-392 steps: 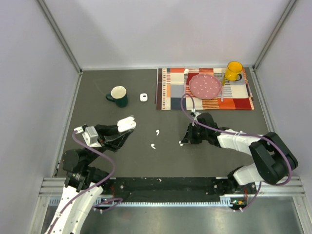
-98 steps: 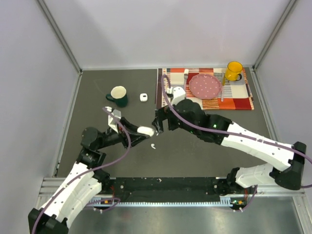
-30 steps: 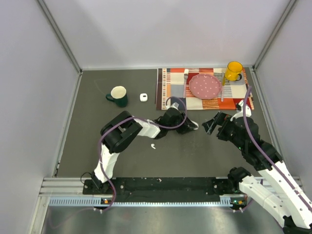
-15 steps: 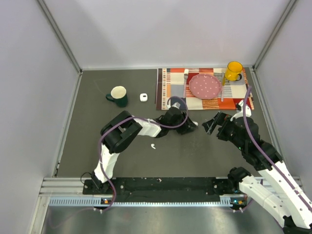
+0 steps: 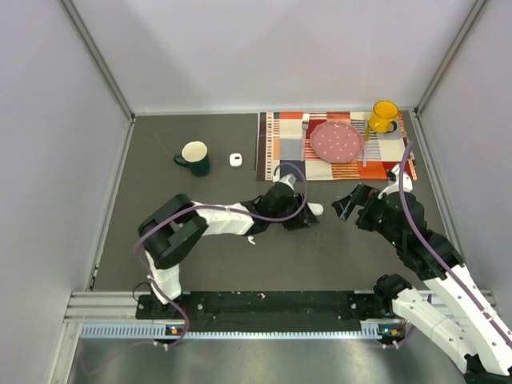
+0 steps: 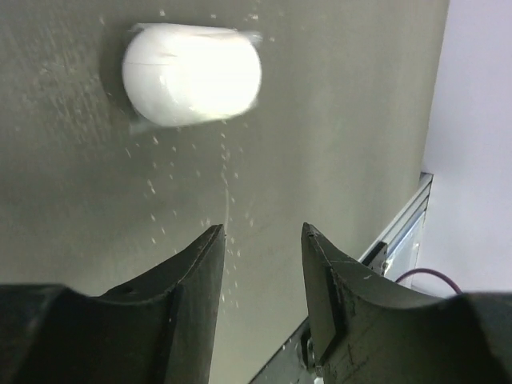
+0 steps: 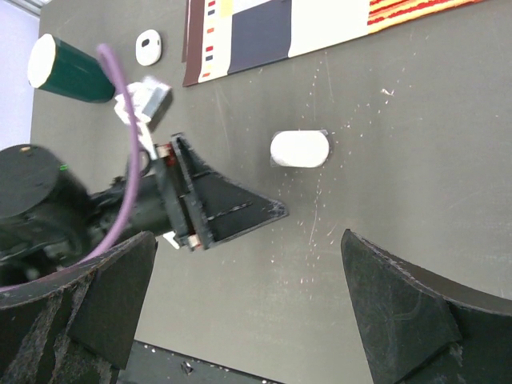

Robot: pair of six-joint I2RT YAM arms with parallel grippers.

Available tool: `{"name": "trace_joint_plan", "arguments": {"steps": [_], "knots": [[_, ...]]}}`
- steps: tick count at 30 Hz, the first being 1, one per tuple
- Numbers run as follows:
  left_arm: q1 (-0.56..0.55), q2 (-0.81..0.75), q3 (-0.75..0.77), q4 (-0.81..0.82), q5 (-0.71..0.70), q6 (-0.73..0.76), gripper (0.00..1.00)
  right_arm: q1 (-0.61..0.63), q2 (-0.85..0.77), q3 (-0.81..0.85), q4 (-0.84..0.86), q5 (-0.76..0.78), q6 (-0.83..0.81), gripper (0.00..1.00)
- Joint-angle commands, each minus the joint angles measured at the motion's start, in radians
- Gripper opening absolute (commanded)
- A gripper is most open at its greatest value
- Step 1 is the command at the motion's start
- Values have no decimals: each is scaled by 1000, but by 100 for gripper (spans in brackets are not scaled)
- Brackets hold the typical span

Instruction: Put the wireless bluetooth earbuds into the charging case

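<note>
The white charging case [image 6: 192, 74] lies closed on the dark table, just beyond my left gripper [image 6: 262, 232], which is open with nothing between its fingers. From above, the case [image 5: 314, 209] sits at the tip of the left gripper [image 5: 302, 218] in mid-table. One tiny white earbud [image 5: 250, 238] lies beside the left forearm. My right gripper [image 5: 350, 202] hangs open to the right of the case. In the right wrist view the case [image 7: 299, 149] lies ahead of the wide-open right gripper [image 7: 248, 240], with the left gripper's fingers [image 7: 232, 212] just short of it.
A green mug [image 5: 194, 158] and a small white case [image 5: 235, 160] stand at the back left. A striped placemat [image 5: 280, 148] at the back right carries a pink plate [image 5: 336, 142], cutlery and a yellow mug [image 5: 384, 116]. Grey walls enclose the table.
My left gripper has opened and let the charging case down on the table; its arm has dropped lower and stretched out. The right arm has risen and moved sideways.
</note>
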Motion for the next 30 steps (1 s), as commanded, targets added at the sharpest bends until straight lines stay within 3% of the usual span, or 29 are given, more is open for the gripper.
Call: {"name": "trace_joint_plan", "arguments": {"steps": [1,5,6,9,12,16,19,30], "knots": [[-6,-201,15,-84,-103,209,48,-14,-8,44,7,14,-4,99],[3,-269,153,-355,-316,426,49,-13,-2,49,7,11,-10,99],[6,-272,176,-375,-428,463,50,-13,-2,49,7,9,-13,99],[34,-275,229,-424,-517,656,61,-13,10,49,8,6,-15,99],[140,-270,255,-484,-482,655,66,-13,16,49,5,-7,-9,99],[345,-252,238,-500,-322,601,65,-13,15,43,7,-12,2,99],[393,-235,226,-434,-373,687,67,-13,13,43,7,-18,4,99],[490,21,471,-623,-413,740,67,-14,21,49,7,-17,-1,99]]}}
